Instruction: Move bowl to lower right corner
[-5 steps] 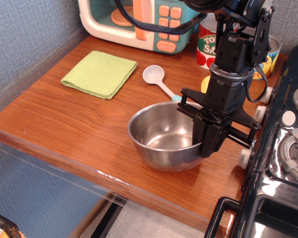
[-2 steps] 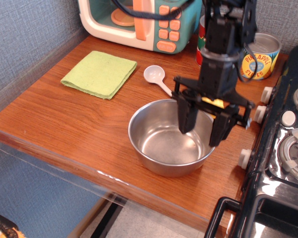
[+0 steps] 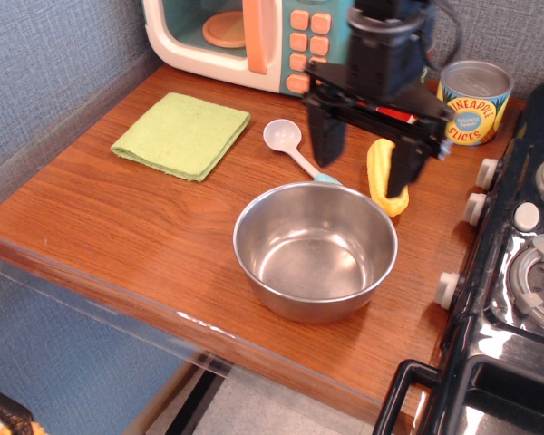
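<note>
The bowl (image 3: 315, 249) is seen resting on the counter (image 3: 118, 213) close to its front edge and toward the right end, just short of the stove (image 3: 517, 299) that borders the counter there. It is upright and nothing is seen inside it. The gripper (image 3: 364, 169) is held above and behind the bowl, apart from it, with its jaws spread wide and nothing gripped between them. From this layout, the placement can be judged as essentially done: the bowl is already sited in the lower right corner, and no grasp is held on it. Little appears to be left beyond the arm being cleared away. A spoon (image 3: 288, 143) and a yellow item (image 3: 382, 178) lie behind the bowl, well away from the front edge.
</note>
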Controlling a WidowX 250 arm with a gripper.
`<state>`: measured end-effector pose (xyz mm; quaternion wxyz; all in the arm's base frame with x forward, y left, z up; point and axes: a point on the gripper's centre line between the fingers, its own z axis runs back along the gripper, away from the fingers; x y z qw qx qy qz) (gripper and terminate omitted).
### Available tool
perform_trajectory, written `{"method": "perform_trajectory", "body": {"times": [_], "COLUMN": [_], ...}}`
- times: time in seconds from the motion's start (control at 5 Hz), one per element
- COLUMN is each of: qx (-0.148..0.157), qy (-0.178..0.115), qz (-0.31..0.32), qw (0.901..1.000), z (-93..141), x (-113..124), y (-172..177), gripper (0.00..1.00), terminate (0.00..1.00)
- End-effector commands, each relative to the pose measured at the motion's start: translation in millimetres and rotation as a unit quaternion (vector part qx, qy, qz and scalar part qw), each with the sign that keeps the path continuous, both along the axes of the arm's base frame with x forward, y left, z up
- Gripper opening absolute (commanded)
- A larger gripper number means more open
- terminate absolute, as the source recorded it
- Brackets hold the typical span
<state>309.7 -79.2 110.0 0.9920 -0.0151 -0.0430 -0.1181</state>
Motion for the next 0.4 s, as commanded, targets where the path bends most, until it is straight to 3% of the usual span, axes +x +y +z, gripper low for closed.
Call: {"method": "perform_trajectory", "body": {"times": [0.0,0.2], "qx": [-0.009,-0.009], "qy": [-0.017,-0.017], "qz": [0.011,0.011], "qw": [0.9997,0.9997], "z": [16.5,16.5], "x": [0.0,0.0], "y": [12.5,12.5], "gripper": [1.0,1.0], "terminate": [0.0,1.0]}}
